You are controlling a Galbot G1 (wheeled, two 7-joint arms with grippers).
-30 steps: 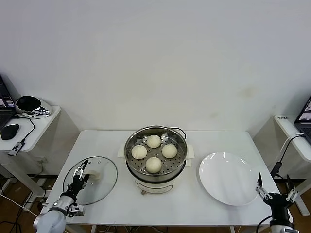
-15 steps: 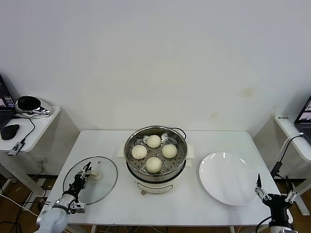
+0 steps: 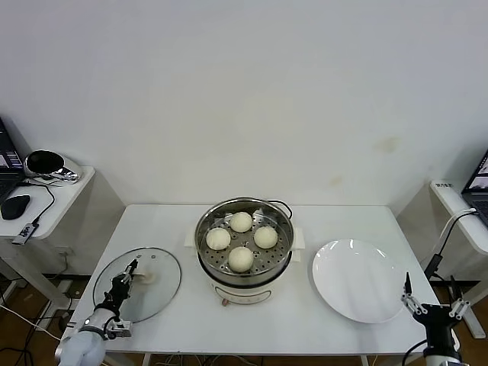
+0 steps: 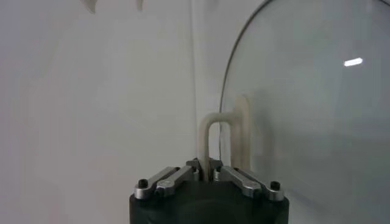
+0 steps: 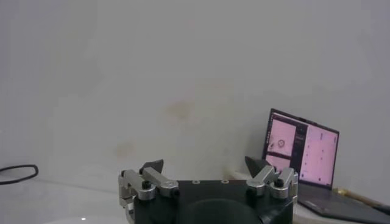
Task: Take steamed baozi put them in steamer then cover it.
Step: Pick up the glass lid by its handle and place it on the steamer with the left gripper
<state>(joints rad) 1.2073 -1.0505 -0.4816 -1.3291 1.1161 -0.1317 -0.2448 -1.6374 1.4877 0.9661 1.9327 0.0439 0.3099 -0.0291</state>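
Clear glass cover (image 3: 138, 283), cream handle (image 3: 148, 274)

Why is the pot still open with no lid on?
Open: the steamer shows four baozi; the cover lies beside it, left gripper at its handle.

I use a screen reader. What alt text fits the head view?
Four steamed baozi sit in the uncovered steamer mid-table. The left gripper grips the handle of the cover to the steamer's left; the right gripper waits open beside a white plate.
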